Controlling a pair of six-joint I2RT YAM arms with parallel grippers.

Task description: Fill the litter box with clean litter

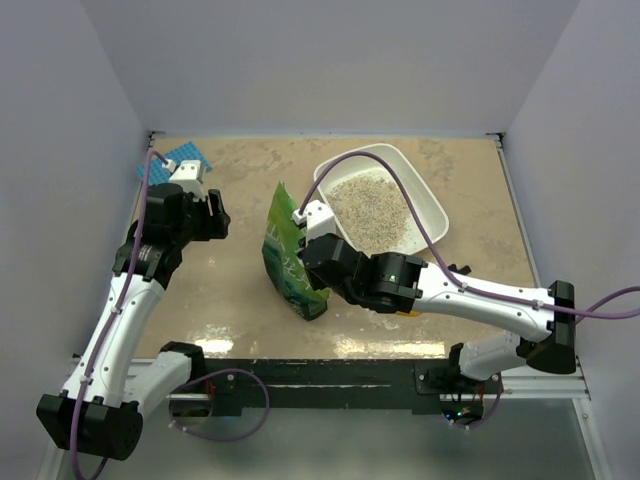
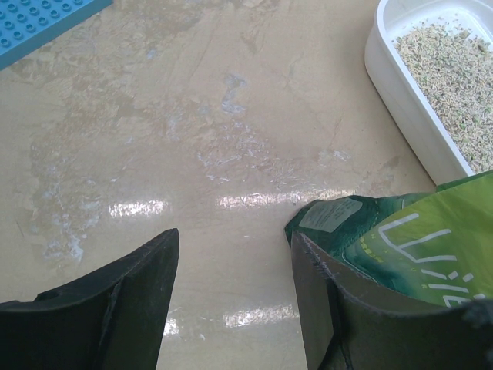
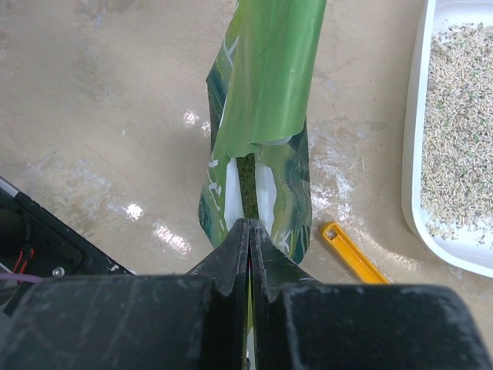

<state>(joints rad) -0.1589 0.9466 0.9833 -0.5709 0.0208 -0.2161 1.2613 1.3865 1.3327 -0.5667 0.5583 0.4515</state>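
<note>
The white litter box (image 1: 428, 198) stands at the back right of the table and holds a layer of pale litter (image 1: 370, 207). It also shows in the right wrist view (image 3: 416, 162) with its litter (image 3: 460, 131), and in the left wrist view (image 2: 400, 92). My right gripper (image 1: 313, 260) is shut on the seam edge of a green glossy pouch bag (image 1: 288, 250). It holds the bag (image 3: 266, 100) upright just left of the box, and the pads (image 3: 239, 239) pinch the seam. My left gripper (image 1: 213, 215) is open and empty (image 2: 235, 235) above bare table, with the bag (image 2: 416, 239) just to its right.
A blue gridded mat (image 1: 180, 158) lies at the back left corner and shows in the left wrist view (image 2: 38, 23). An orange-yellow scoop handle (image 3: 350, 250) lies on the table between the bag and the box. The black base rail (image 3: 31, 247) runs along the near edge.
</note>
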